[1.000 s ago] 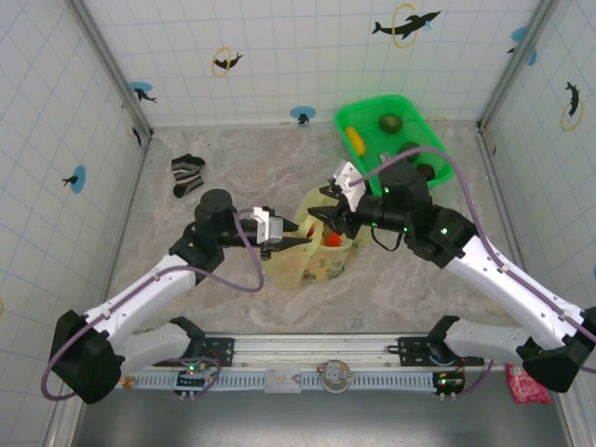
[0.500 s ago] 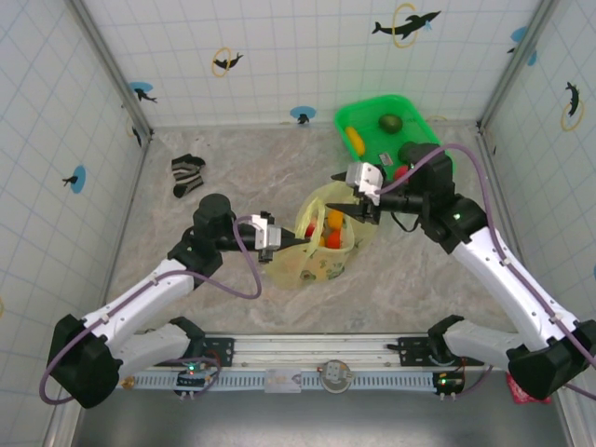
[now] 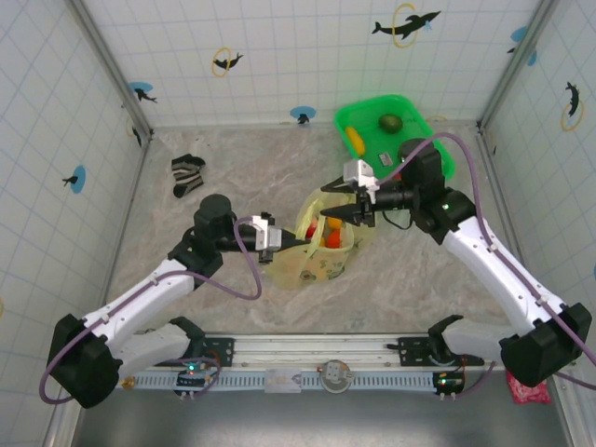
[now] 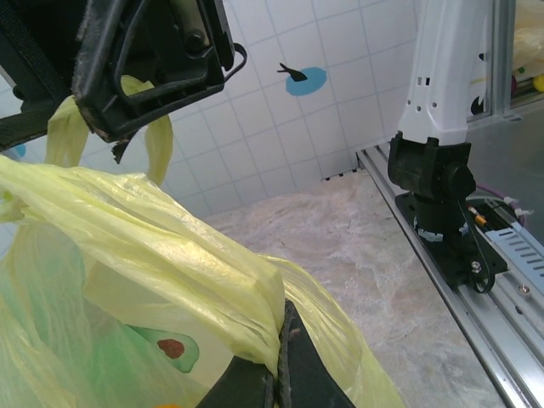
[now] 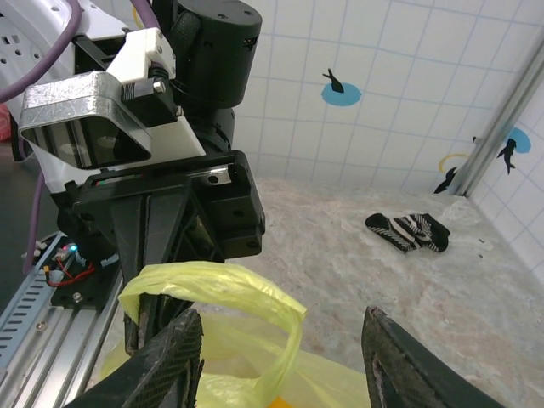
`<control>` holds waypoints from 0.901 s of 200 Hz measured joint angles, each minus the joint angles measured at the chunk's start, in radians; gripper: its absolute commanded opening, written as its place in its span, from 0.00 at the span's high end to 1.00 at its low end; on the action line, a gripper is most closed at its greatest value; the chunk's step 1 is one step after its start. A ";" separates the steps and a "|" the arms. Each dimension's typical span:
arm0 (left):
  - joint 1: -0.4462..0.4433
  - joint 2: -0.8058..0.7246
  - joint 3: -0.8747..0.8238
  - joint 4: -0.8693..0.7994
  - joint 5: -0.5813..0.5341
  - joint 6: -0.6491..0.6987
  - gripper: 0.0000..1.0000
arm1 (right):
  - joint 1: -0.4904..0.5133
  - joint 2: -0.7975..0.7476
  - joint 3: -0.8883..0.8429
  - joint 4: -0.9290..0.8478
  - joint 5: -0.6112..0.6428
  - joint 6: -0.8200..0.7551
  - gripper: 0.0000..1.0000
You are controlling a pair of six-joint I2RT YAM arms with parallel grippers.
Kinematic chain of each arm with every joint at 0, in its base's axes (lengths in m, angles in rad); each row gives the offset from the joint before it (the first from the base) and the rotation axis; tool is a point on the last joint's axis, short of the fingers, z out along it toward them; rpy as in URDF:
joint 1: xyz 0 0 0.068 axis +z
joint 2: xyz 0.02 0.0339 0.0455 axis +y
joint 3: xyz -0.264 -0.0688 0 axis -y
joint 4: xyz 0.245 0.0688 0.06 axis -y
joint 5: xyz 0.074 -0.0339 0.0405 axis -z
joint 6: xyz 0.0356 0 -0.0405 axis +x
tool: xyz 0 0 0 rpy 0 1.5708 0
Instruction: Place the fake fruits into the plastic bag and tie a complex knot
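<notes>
Tabletop (image 3: 233,177): carries the plastic bag (image 3: 321,263) at centre, between both arms, upright with its mouth open.
Green basket (image 3: 346,119): back, right of centre, close behind the bag; holds a green fruit (image 3: 391,122) and a yellow fruit (image 3: 355,141), not yet transferred.
Left end effector (image 3: 300,244): fully closed, pinching the bag's near-left wall.
Right end effector (image 3: 328,215): jaws partly apart over the bag mouth, gripping nothing; one loop handle (image 5: 223,287) stands between them.
Fake fruits (image 3: 328,237): red and orange pieces already inside the bag.
Knot: not started; handles loose.
Progress: judged mid-loading; the basket fruits remain to be moved, then the tying.
Markings: avocado-like printed motif (image 4: 170,348) on the bag; no legible writing.
</notes>
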 measured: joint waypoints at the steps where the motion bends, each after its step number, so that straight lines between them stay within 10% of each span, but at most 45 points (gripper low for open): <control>1: 0.000 0.000 0.000 0.000 0.000 0.000 1.00 | 0.000 0.000 0.000 0.000 0.000 0.000 0.48; 56: -0.002 0.002 0.000 0.000 -0.001 0.000 1.00 | 0.028 0.049 0.000 0.018 0.001 0.011 0.58; 92: -0.002 0.002 0.000 0.000 -0.011 0.000 1.00 | 0.033 0.057 0.000 0.013 -0.009 0.006 0.94; 122: -0.002 -0.003 -0.001 0.008 -0.084 -0.016 0.65 | 0.031 0.053 0.000 0.017 -0.001 0.025 1.00; 180: -0.002 -0.118 -0.026 0.030 -0.295 -0.124 0.43 | 0.033 0.002 0.045 0.073 0.156 0.309 1.00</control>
